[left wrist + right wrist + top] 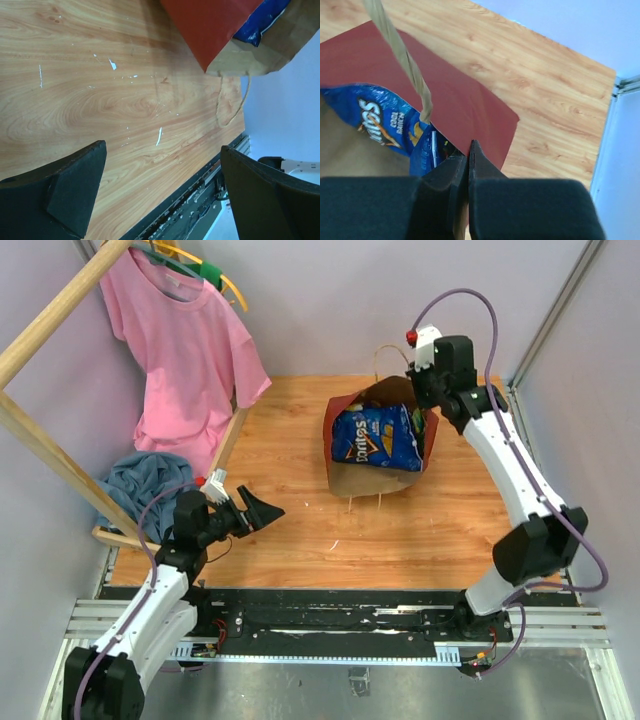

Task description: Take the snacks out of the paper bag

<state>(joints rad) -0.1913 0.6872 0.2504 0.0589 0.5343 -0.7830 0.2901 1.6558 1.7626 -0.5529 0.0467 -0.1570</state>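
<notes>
Red bag (378,445): smooth red paper outside, dull brown kraft inside, with flat walls and sharp folds. It sits mid-table toward the far right, its mouth gaping toward the top camera. The near rim is low and the far right corner is raised at the right hand.
Handles: thin twisted paper cord. The near handle (365,502) trails on the table, and the far handle (405,60) loops up past the right wrist camera.
Chip bag (378,435): glossy, crinkled blue foil with yellow and white print. It lies inside the bag and fills most of the mouth. Dark packets behind it are too hidden to tell apart.
Right hand (425,390): black wedge-shaped fingers (482,167) are pressed together with only a hairline gap between them. They pinch the bag's red wall at its far right rim, just beside the chip bag.
Left hand (262,512): black blocky fingers (75,185) are spread wide with nothing between them. It hangs over bare table near the left edge, well apart from the bag.
Table (300,530): pale wood-grain laminate, scuffed with small white flecks.
Left edge: a soft pink shirt (185,360) hangs from a wooden rack (50,310), above a crumpled blue cloth (145,485).
</notes>
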